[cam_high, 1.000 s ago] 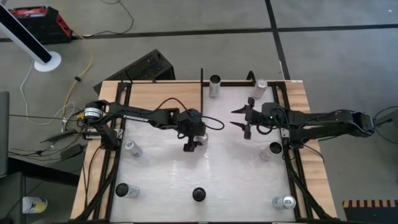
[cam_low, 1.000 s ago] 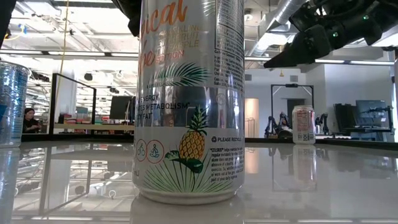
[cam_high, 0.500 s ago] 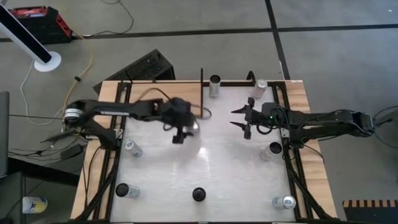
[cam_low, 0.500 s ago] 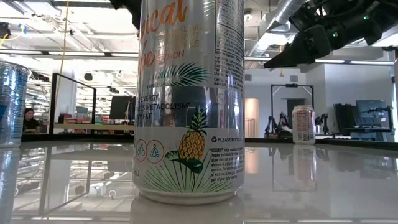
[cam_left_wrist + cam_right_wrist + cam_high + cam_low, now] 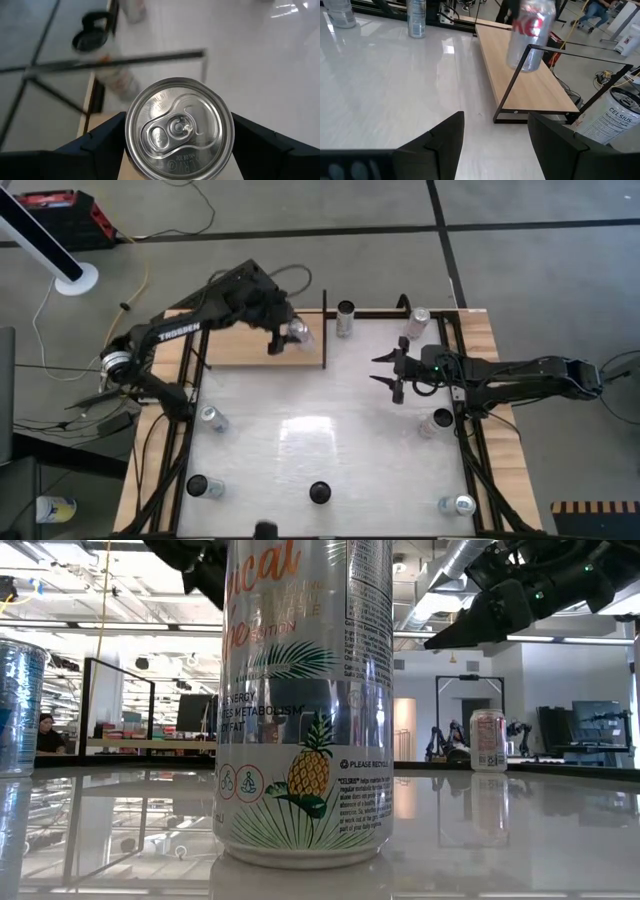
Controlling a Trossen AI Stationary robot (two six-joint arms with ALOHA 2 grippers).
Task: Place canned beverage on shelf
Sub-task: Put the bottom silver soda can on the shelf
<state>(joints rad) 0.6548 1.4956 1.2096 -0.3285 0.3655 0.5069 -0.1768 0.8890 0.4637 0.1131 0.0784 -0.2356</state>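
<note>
While over shelf (image 5: 240, 348), left claw (image 5: 283, 335) grips can (image 5: 297, 334).

Bright overhead light glares on the tabletop (image 5: 305, 430); held can (image 5: 530, 35) motion-blurred.

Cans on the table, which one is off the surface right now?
The silver can gripped in the left claw, held above the wooden shelf; every other can stands on the table.

Pineapple can (image 5: 305, 700) top cut off; held can (image 5: 530, 32) blurred; left hand (image 5: 283, 332) hidden behind it.
</note>
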